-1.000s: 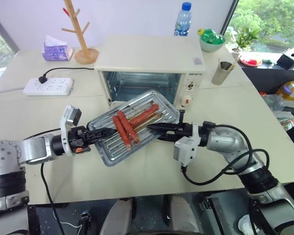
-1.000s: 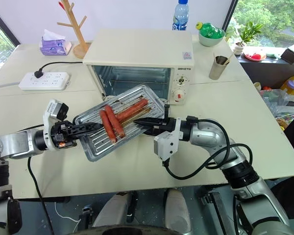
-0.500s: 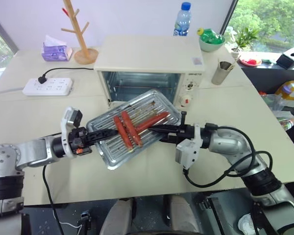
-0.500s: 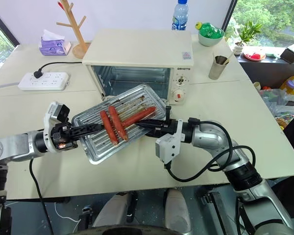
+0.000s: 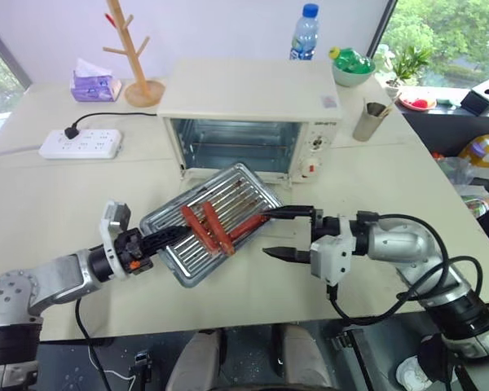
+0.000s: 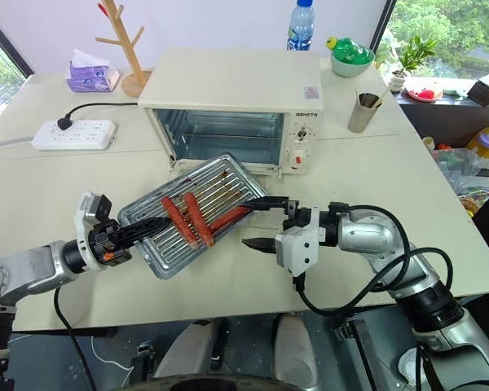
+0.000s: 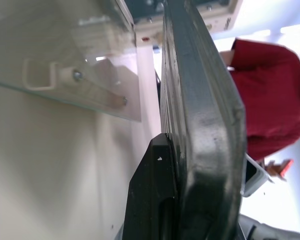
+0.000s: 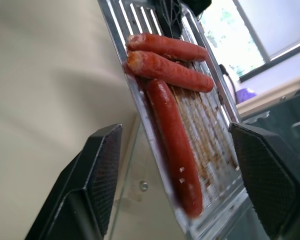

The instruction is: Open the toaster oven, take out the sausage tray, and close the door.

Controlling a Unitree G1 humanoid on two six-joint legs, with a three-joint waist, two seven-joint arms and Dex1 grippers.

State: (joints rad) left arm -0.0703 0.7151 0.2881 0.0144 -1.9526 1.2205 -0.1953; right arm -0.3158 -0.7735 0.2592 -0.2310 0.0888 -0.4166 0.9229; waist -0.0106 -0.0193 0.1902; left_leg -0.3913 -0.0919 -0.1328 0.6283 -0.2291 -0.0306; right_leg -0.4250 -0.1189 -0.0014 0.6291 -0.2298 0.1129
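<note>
Sausages, three reddish-brown ones [image 5: 214, 228], lie in the shallow ribbed silver tray [image 5: 228, 191], tilted above the cream table [image 5: 57, 204] before the cream-white toaster oven [image 5: 253, 110]. Left gripper [image 5: 173, 235] clamps its left short edge. Right wrist view: right gripper [image 8: 182, 165] gapes wide, tray unpinched between its fingers.

Only readable-ish text: small dark brand word on toaster oven [image 6: 228, 102] control panel, top of front right side above knobs, letters too small to make out for sure. Small square sticker w/ red and blue print on oven top, near its front right corner: print illegible. Water bottle [image 6: 300, 26] at table's far edge has blue label, wording not legible. No numbers or signs elsewhere.
</note>
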